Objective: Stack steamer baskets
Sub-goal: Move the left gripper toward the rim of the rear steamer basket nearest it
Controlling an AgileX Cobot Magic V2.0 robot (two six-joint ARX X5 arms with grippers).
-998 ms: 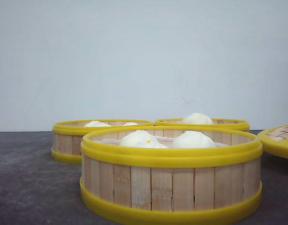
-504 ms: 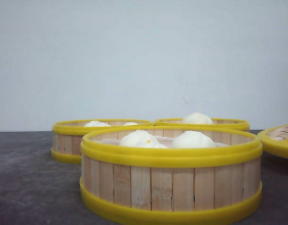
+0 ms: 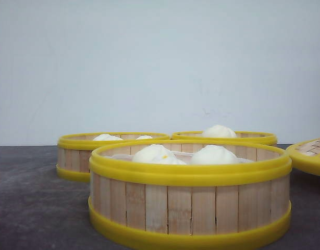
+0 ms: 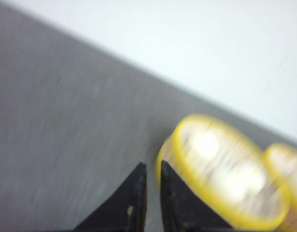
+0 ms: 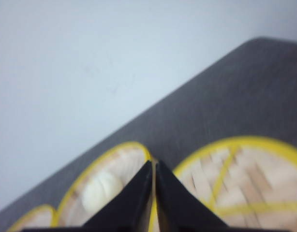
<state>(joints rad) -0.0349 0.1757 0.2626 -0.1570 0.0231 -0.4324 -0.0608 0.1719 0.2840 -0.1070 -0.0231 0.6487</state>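
Three round slatted wooden steamer baskets with yellow rims, nearest point(image 3: 190, 195), far left point(image 3: 92, 151) and far right point(image 3: 238, 137), hold white buns point(image 3: 213, 154), while my left gripper point(image 4: 150, 170) and right gripper point(image 5: 154, 166) are nearly closed, empty.
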